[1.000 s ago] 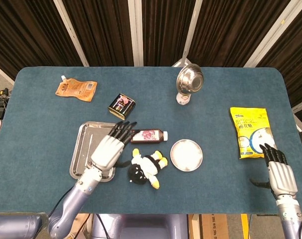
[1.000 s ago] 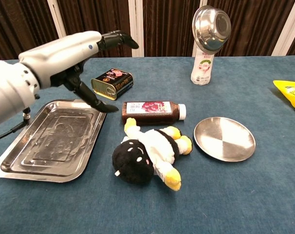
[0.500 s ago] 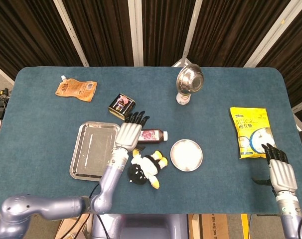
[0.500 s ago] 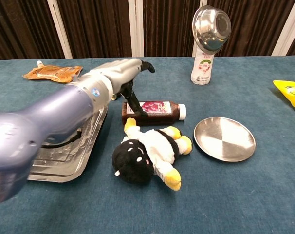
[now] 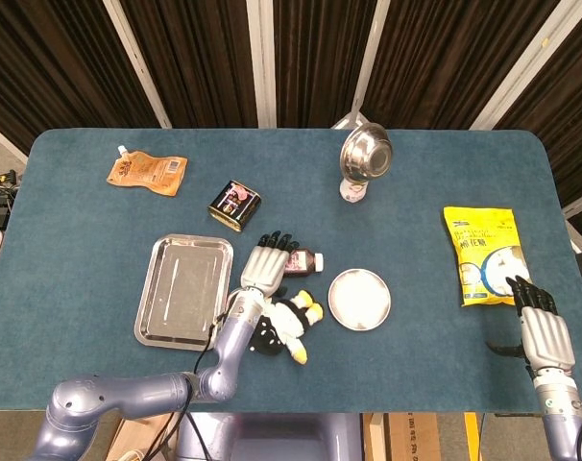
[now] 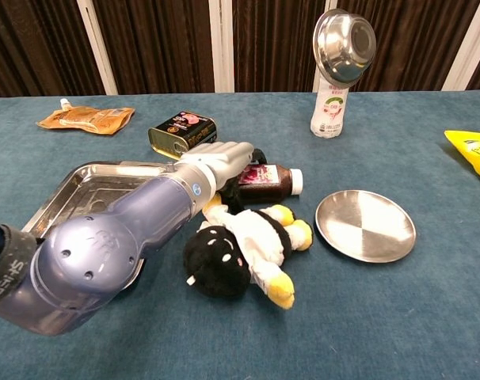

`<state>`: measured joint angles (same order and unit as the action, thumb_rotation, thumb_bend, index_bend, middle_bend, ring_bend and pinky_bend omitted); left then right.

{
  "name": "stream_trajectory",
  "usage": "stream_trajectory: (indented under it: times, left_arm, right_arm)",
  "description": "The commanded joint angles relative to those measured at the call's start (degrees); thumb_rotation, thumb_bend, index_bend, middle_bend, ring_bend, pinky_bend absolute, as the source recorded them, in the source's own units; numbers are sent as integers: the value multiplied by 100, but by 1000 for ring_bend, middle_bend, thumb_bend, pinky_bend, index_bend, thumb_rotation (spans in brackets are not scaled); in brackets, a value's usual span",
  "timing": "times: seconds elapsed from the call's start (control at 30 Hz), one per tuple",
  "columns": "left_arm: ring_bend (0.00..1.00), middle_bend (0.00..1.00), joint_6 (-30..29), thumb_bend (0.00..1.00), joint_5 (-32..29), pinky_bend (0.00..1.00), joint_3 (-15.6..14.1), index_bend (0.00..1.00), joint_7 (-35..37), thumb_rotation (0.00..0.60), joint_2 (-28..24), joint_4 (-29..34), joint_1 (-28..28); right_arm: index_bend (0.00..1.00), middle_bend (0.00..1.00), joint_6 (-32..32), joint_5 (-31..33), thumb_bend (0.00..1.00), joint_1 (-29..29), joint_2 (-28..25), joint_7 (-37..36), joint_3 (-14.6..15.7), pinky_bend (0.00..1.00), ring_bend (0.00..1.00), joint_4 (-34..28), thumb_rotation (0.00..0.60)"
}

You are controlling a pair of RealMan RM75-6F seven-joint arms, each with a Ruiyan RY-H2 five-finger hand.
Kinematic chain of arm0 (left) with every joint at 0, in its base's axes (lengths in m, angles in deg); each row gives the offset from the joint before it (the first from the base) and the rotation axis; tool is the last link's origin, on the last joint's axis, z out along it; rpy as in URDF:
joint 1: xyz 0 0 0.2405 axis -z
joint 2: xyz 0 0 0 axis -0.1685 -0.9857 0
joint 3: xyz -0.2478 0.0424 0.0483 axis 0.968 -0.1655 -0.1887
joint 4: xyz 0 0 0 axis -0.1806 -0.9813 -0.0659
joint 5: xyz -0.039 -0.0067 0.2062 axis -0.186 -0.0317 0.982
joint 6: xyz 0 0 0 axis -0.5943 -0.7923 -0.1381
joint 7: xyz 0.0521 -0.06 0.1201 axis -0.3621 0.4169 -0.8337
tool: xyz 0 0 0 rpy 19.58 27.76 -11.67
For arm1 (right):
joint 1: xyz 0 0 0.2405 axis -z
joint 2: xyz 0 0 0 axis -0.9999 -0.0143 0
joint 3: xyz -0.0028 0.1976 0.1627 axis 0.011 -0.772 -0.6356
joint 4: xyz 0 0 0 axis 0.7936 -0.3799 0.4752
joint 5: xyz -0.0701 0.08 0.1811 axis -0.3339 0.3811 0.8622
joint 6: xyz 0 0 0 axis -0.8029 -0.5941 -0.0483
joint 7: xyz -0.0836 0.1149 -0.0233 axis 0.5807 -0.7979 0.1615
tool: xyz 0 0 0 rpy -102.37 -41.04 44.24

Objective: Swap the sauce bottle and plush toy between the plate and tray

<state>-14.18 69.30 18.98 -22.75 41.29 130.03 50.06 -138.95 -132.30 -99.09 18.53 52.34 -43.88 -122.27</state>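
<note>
Chest view, left robot hand (image 6: 220, 156) lying on sauce bottle (image 6: 265, 179), grasp unclear, right robot hand (image 5: 544, 331) fingers apart, empty.

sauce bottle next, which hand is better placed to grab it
Left. The left hand is already over the sauce bottle, which lies between the tray and the plate. The right hand sits far off at the table's right edge.

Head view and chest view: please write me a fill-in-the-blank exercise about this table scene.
1. The plush toy lies on the ____, not in the tray.
2. The plate holds ____.
3. The left hand rests over the sauce ____.
4. A steel bowl sits on a ____ bottle.

Missing words: table; nothing; bottle; white
</note>
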Motion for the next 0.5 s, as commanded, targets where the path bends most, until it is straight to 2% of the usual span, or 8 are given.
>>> stream_trajectory:
  times: [0.03,0.1,0.17,0.33,0.43,0.5]
  left_arm:
    - [329,363,17,603,507,451,-133,335,475,600,140,-326,40]
    - [440,468,-135,729,783,573,-176,401,680,600,219,-510,46]
    - [504,536,-309,804,1019,643,-223,453,779,600,283,-687,62]
    - [539,566,-713,842,1432,670,-226,481,936,600,317,-854,52]
    - [536,561,-933,841,1555,658,-126,483,906,600,96,-449,-3]
    - [527,553,-1077,838,1592,649,-74,484,818,600,-197,92,-118]
  right_arm:
    - [37,0,-55,-19,21,19,10,-8,-18,0,0,-9,600]
    - [40,0,-69,-23,22,27,19,-22,-27,0,0,-6,600]
    - [43,0,-69,-29,22,29,24,-48,-34,0,0,-3,600]
    - [44,0,-74,-75,22,31,59,-99,-38,0,0,27,600]
    - [46,0,-64,-76,22,34,62,-128,-46,0,0,34,600]
    - [47,0,-61,-57,22,37,66,-104,-48,0,0,32,600]
